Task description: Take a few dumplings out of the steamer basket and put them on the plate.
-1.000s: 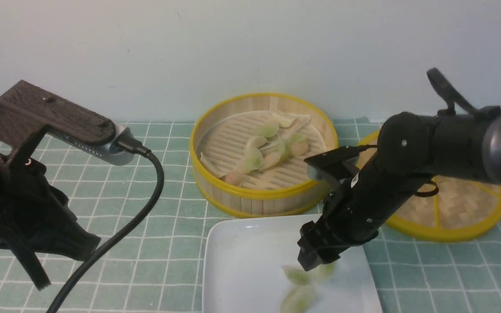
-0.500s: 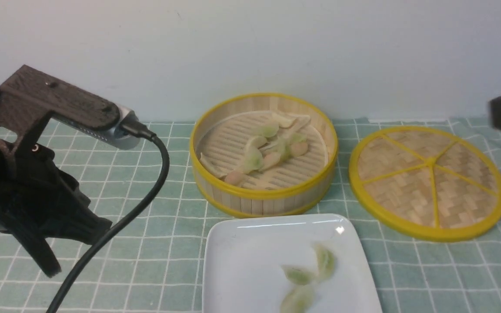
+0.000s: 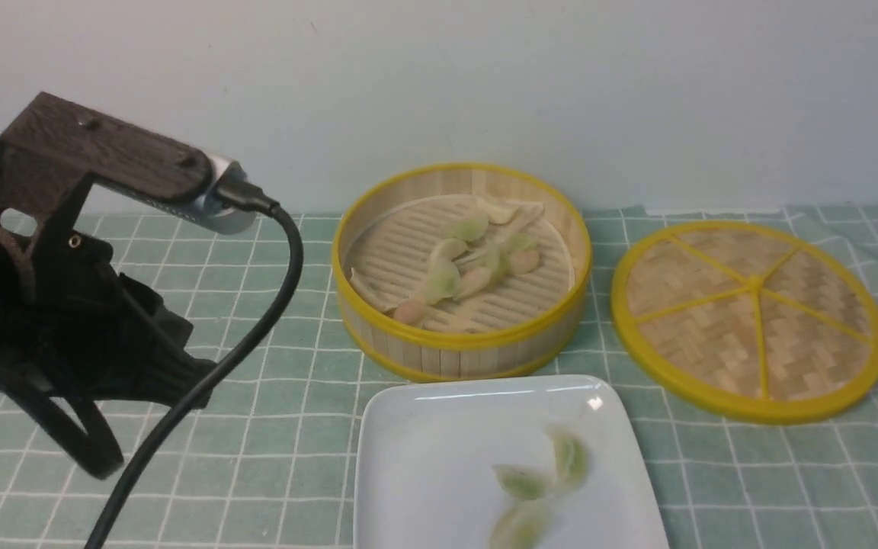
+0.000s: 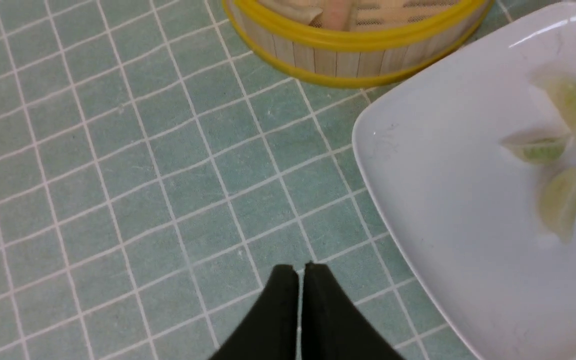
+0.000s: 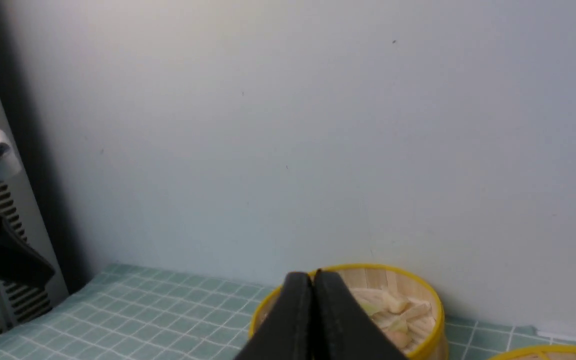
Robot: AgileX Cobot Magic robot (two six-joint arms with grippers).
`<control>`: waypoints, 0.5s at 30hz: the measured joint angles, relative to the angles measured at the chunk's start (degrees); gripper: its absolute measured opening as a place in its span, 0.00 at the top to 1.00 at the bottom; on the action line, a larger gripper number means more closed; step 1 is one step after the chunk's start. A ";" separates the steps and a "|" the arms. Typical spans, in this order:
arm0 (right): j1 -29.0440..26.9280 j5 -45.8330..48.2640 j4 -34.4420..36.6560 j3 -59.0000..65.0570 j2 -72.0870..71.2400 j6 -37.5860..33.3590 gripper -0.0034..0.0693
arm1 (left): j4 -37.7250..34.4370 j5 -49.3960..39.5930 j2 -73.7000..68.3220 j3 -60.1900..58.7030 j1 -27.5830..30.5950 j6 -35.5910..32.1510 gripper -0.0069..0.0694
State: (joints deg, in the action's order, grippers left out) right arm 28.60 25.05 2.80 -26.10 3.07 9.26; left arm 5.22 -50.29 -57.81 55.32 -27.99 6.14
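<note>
At the left, the left gripper [image 4: 301, 272] hung over the green checked cloth [image 3: 279, 427], its fingers pressed together on nothing, with a black cable [image 3: 256, 335] trailing from its wrist. Right of it, towards the far wall [image 3: 439, 91], stood the steamer basket [image 3: 462, 351] with a heap of dumplings [image 3: 458, 267] on its slats. Just beside it on the near side lay the plate [image 3: 416, 465], with three green dumplings [image 3: 524, 482] on its right half. Further right the woven lid [image 3: 749, 320] lay flat. The right gripper [image 5: 312, 282], seen only by its own camera, was raised, its fingers pinched together and empty.
</note>
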 joint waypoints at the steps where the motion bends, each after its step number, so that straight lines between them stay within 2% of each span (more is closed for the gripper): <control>1: 0.00 -0.56 -0.26 0.30 -0.42 0.24 0.97 | -0.32 1.75 1.43 -1.22 0.00 -0.05 0.92; 9: 0.00 -3.89 -0.82 0.67 -0.87 0.57 0.97 | -2.03 15.88 23.65 -19.03 0.00 2.04 0.92; 15: 0.00 -3.84 -0.82 0.67 -0.87 0.57 0.97 | -2.03 18.49 36.91 -26.79 0.00 2.53 0.92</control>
State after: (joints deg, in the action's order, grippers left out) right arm 28.60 21.21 1.98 -25.42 2.21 9.82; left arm 3.20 -31.80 -20.90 28.53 -27.99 8.67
